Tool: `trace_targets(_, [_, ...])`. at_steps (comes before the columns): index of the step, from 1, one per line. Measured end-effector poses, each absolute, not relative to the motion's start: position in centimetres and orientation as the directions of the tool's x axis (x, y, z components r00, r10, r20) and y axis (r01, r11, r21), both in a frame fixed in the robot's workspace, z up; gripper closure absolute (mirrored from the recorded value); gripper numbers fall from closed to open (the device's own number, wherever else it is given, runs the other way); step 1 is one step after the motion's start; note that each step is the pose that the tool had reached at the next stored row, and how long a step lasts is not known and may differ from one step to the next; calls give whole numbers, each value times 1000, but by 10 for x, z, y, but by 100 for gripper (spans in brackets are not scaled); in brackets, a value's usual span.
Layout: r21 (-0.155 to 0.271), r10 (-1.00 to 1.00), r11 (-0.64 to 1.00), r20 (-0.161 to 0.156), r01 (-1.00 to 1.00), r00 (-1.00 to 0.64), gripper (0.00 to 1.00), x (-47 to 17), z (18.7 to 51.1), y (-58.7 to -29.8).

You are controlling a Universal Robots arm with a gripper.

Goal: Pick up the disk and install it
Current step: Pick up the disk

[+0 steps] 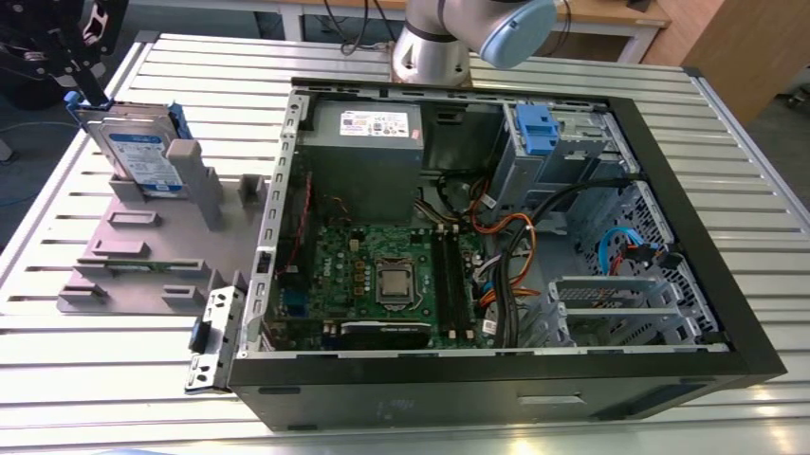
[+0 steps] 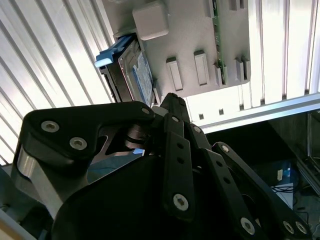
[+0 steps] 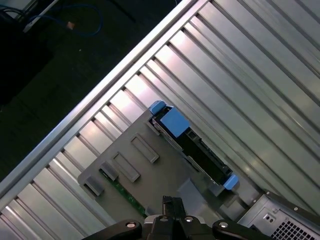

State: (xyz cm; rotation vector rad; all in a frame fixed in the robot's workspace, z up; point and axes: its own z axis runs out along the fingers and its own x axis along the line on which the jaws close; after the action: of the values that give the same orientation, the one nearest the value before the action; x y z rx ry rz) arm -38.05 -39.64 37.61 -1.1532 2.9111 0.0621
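Observation:
The disk [image 1: 137, 152] stands on edge in the grey slotted holder [image 1: 165, 246], outside the computer case on the exterior view's left. Its silver body carries a white-and-blue label and has blue rails. My black gripper [image 1: 86, 85] hangs above the disk's far upper corner with its fingers shut and nothing between them. In the first wrist view the disk [image 3: 192, 142] shows edge-on in the holder [image 3: 150, 170], beyond my fingertips [image 3: 167, 202]. In the second wrist view the disk [image 2: 135, 70] lies past the closed fingertips [image 2: 170, 100], in the holder [image 2: 190, 40].
The open computer case [image 1: 708, 284] lies on the slatted metal table [image 1: 101, 379]. Its grey drive bay with a blue bracket [image 1: 538, 128] sits at the far right corner. My arm's base [image 1: 437, 47] stands behind the case. Cables and a motherboard [image 1: 379, 275] occupy the inside.

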Motion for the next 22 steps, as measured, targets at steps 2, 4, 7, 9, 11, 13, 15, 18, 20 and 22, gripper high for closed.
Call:
trace_targets(2, [33, -686, 726, -24, -687, -727, 89, -381, 376, -396])
trace_targets(4, [33, -688, 724, -24, -689, -725, 89, -381, 376, -396])
trace_targets(7, [33, -691, 722, -24, -691, -723, 89, -381, 376, -396])
trace_targets(9, [33, -693, 720, -24, -693, -721, 89, -381, 376, -396])
trace_targets(11, [33, -695, 718, -24, -695, -719, 89, -381, 376, -396])
trace_targets(13, [33, -696, 717, -24, -697, -717, 89, -381, 376, -396])
trace_targets(15, [33, -698, 715, -24, -699, -716, 89, -381, 376, -396])
trace_targets(18, [33, -701, 712, -24, -701, -713, 89, -381, 376, -396])
trace_targets(20, [33, -703, 710, -24, -703, -711, 89, -381, 376, -396])
trace_targets(22, [33, -704, 709, -24, -705, -709, 89, -381, 376, -396])
